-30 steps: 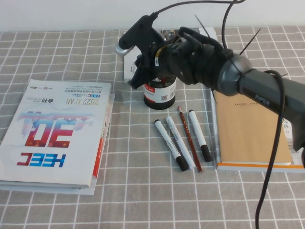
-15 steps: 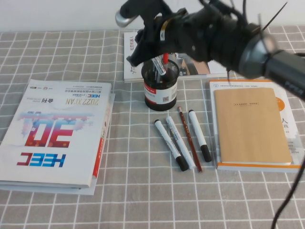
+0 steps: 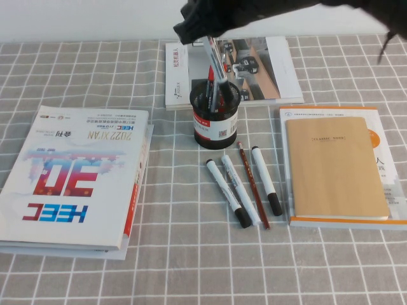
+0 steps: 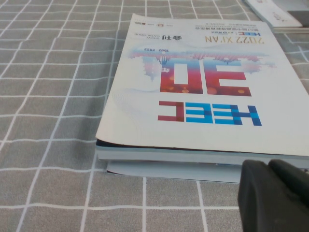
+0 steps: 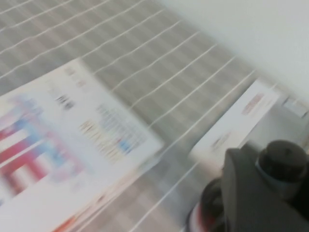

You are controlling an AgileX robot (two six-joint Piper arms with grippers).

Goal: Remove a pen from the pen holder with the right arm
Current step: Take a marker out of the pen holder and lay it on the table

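Grey checked tablecloth [image 3: 191,267] is spread under everything. Nearest, the left gripper [image 4: 270,193] is parked low just beside the corner of the thick white book [image 3: 82,178], well off to the left-arm side of the working gripper. It has no part in this task, and whether it is apart or together cannot be told.

Further in, four loose pens [image 3: 240,190] are laid side by side on the cloth, below and nearer than the right gripper. They are judged to be spares left outside the pot. A brown notebook [image 3: 334,165] is lying flat to its right-arm side, clear of the lifting path.

Directly beneath the right gripper the black mesh pen holder [image 3: 215,130] is stood upright, with other pens left inside. The pen [image 3: 214,67], white, is seen tilted, with its upper end taken between the jaws and its lower end not yet clear of the holder's mouth. The tilt is judged to follow the pen's lean in the pot.

The right gripper [image 3: 202,28] is raised high above the holder and is clamped on the pen. A straight upward pull is judged to be needed so the holder is not tipped. Behind and below it a magazine [image 3: 254,63] is lying flat.
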